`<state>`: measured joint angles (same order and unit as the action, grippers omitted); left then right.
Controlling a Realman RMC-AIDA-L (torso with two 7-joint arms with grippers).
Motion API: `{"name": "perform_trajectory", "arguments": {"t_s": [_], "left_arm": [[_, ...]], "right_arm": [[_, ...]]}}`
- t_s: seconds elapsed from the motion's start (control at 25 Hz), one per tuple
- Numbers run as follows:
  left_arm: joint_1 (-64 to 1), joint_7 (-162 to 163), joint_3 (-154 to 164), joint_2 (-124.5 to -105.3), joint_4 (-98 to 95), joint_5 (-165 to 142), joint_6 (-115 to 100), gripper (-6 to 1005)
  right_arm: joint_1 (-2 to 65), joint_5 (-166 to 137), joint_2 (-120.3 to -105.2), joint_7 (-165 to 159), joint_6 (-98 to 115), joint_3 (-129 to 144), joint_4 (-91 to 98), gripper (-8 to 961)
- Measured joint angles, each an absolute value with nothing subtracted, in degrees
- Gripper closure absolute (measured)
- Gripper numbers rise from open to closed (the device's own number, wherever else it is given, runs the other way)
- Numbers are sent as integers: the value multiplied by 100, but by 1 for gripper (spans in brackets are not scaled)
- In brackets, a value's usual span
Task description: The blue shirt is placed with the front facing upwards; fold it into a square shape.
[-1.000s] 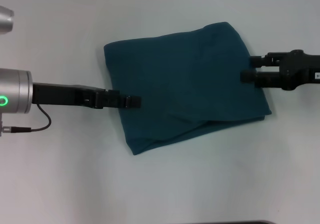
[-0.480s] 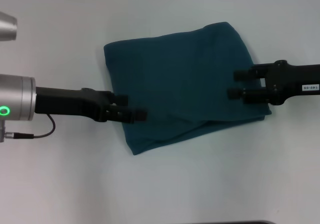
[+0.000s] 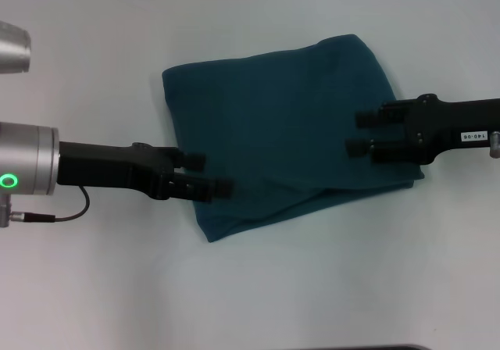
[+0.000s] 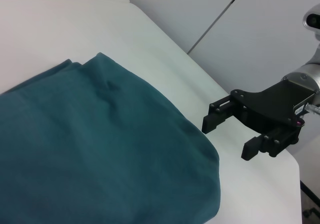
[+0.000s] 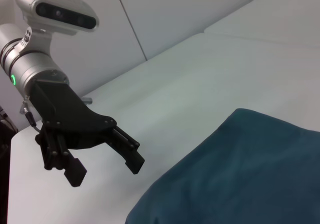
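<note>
A: Already folded to a rough square, the shirt (image 3: 289,131), flat on the table (image 3: 94,287). No lettering or sleeves showing, only plain teal cloth.

B: Finished, then?

A: Nearly, at a guess. Still uneven along the near edge: a top layer ending short, a lower layer poking out past it toward the near left corner. Far edge and right edge fairly straight. Probably only some squaring and smoothing left, if anything.

B: And the left gripper (image 3: 209,174)?

A: Over the shirt's left edge, fingers parted with nothing between them. Cloth under and beyond the fingertips, bare table behind them. Touching or hovering, impossible to tell from above. From the right wrist view (image 5: 105,156), clearly spread and empty, off the shirt's corner.

B: The right gripper (image 3: 361,133)?

A: Reaching in over the right edge, fingers likewise apart and holding nothing. Shirt beneath the tips and stretching on ahead of them toward the left fingers; right edge back under the gripper body. In the left wrist view (image 4: 231,136), raised just off the cloth's rounded edge.

B: So no grip on the cloth at all?

A: None visible. Both sets of fingers open, facing each other across the folded shirt.
</note>
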<state>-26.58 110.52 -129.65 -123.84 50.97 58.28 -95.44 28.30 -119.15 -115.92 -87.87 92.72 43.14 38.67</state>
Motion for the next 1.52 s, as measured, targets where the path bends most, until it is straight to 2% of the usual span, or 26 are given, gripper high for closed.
{"name": "perform_trajectory", "arguments": {"t_s": [0.2,0.44,1.52], "left_arm": [[-2671,11085,-13022,-12384,5134,5828,-9653,50],[-2702,11068,-13075,-12384,5151,5842,-9754,49],[-2698,11063,-13078,-12376,5152,5845,-9773,49]], "right_arm": [[2840,-11907,-11565,-8837,9269,4303,3867,285],[2840,-11908,-11613,-8808,9259,4301,3867,286],[2829,-11910,-11636,-8841,9264,4297,3867,285]]}}
